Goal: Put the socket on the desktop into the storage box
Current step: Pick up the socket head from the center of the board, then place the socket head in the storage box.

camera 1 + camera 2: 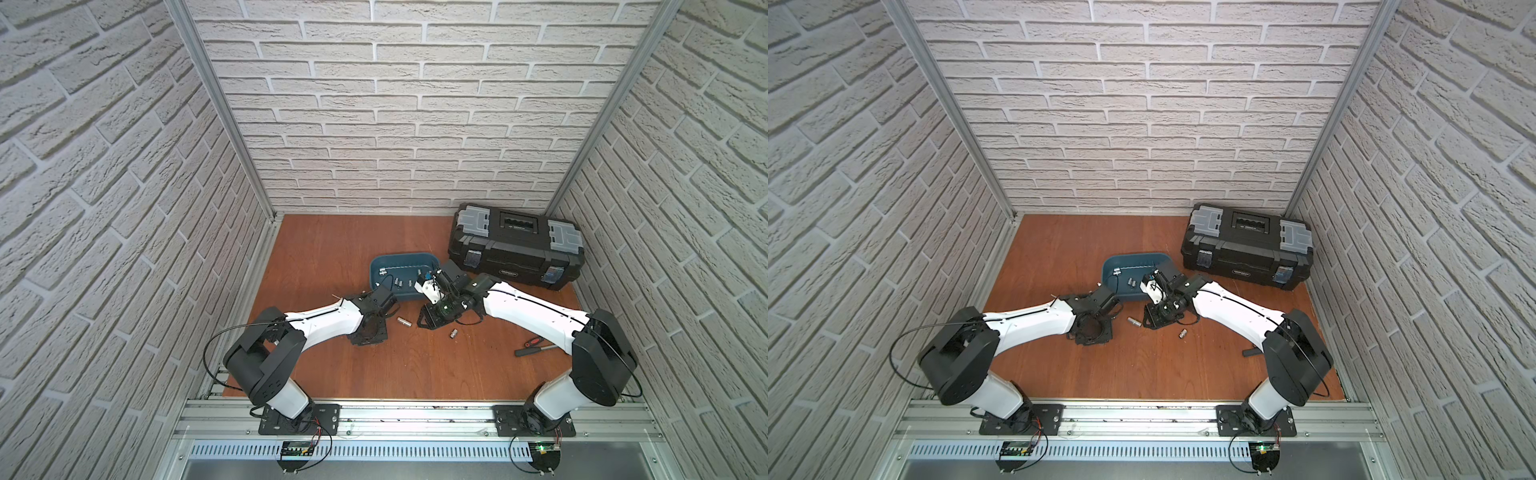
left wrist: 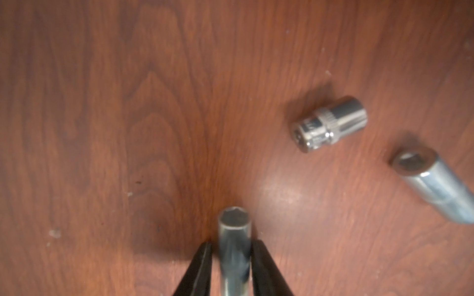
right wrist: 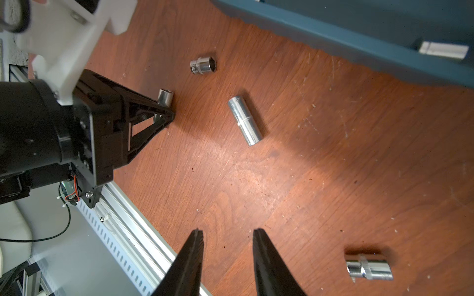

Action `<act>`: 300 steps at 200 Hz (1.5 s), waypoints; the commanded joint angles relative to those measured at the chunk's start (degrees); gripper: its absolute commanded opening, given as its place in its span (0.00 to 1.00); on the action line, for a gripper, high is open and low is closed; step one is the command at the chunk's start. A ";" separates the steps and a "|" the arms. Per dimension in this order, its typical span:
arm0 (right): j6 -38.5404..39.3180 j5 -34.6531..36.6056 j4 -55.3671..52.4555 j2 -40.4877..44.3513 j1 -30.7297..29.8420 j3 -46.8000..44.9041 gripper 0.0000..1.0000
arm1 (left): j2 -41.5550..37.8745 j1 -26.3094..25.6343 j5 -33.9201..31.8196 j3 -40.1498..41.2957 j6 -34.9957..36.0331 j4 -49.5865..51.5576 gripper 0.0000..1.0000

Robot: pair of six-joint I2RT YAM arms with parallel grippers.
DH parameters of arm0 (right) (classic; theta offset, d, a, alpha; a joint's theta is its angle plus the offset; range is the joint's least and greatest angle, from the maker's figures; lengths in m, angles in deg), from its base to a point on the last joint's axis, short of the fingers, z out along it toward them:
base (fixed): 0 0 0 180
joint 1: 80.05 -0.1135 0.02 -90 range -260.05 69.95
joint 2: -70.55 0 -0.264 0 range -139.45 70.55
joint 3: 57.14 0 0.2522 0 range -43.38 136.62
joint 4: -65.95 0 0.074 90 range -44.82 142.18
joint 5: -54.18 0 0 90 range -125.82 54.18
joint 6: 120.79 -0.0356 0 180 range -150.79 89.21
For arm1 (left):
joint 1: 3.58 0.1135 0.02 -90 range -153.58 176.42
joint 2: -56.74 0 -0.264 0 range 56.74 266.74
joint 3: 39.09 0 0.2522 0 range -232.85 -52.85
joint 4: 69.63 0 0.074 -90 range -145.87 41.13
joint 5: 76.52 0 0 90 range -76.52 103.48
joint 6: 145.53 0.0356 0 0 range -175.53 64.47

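While the right claw [image 3: 228,230] gapes empty, the left claw [image 2: 233,243] clamps a socket [image 2: 234,225] between its tips.

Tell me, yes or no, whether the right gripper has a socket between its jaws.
No: in the right wrist view the right gripper has its jaws standing apart, with only bare desktop between them.

Four sockets are outside the one storage box [image 1: 399,261]: a long socket [image 3: 245,120], a short socket [image 3: 204,65], a second short socket [image 3: 369,266] and a gripped socket [image 3: 165,97]. At least three boxed sockets [image 1: 400,282] show; they are too small for a sure count. There is one black toolbox [image 1: 515,245], two hand tools [image 1: 533,342] and two robot arms [image 1: 328,322].
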 commanded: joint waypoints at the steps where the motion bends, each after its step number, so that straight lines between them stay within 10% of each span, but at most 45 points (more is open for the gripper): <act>1: -0.38 -0.22 1.83 -0.33 -0.59 -0.77 0.38 | 0.49 0.13 -0.34 -0.72 0.72 -0.28 0.23; 152: -3.18 -5.03 5.44 2.95 1.34 -0.51 0.38 | -5.44 5.96 0.04 -8.90 6.75 4.75 0.18; 300: -6.57 -2.08 3.82 6.35 8.94 -0.19 0.39 | 11.22 9.01 5.63 -31.67 14.90 5.84 0.18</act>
